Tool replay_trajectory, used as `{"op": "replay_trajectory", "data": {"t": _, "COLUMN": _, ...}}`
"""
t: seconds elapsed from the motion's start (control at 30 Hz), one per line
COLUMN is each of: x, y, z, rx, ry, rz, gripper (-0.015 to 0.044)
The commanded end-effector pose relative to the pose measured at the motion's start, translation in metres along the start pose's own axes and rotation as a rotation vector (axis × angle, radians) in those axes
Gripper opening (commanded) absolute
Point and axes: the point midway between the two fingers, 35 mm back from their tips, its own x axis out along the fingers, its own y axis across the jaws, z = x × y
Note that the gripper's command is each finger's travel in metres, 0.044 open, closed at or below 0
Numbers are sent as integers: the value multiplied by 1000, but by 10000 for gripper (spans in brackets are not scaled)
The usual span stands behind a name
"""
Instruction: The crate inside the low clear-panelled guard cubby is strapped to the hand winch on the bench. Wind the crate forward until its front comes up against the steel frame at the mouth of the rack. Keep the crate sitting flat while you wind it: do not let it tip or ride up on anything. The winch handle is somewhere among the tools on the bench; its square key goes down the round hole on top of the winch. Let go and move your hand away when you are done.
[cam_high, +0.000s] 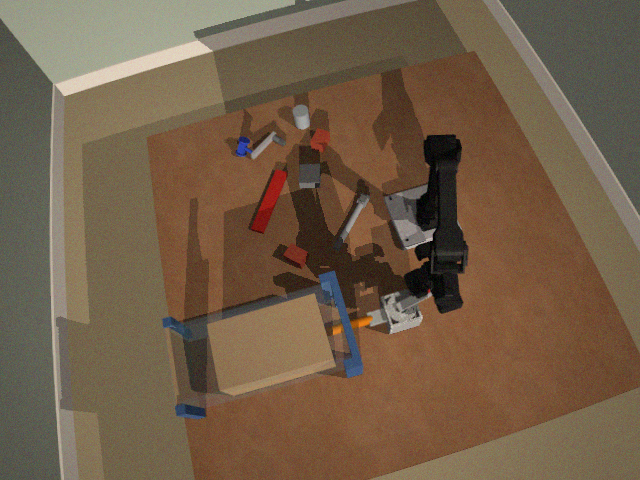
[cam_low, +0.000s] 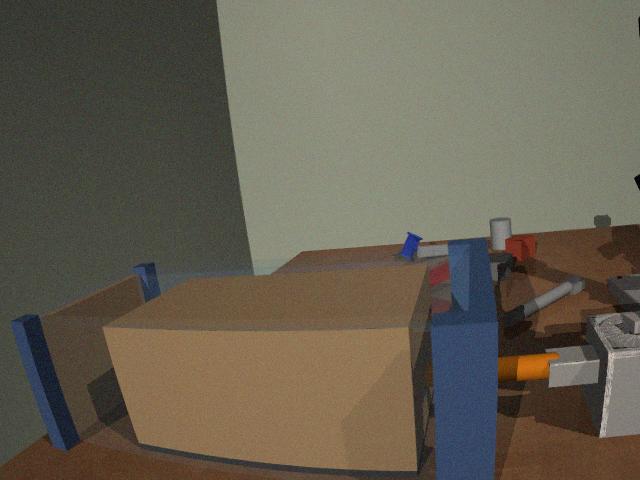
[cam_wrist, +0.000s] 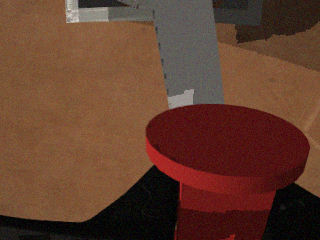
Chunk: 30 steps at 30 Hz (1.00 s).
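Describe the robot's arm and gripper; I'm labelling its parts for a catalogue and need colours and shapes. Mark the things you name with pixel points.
The arm (cam_high: 445, 206) is black, with chunky blocky joints and a long, straight, squared link. The gripper (cam_wrist: 204, 158) is black too where it shows. I can make out no cables or markings.

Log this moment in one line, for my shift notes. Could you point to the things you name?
fingers: shut on red knob (cam_wrist: 227, 140) | crate (cam_high: 271, 343) (cam_low: 258, 392): flat, short of blue frame (cam_high: 345, 330) (cam_low: 465, 392)
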Motion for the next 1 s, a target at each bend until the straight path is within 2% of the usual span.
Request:
{"op": "replay_trajectory", "data": {"t": 0.0, "x": 2, "y": -18, "z": 5, "rx": 11, "ry": -3, "rz": -32, "gripper": 0}}
{"op": "replay_trajectory", "data": {"t": 0.97, "x": 1, "y": -43, "z": 21, "rx": 11, "ry": -5, "rz": -34, "gripper": 0}}
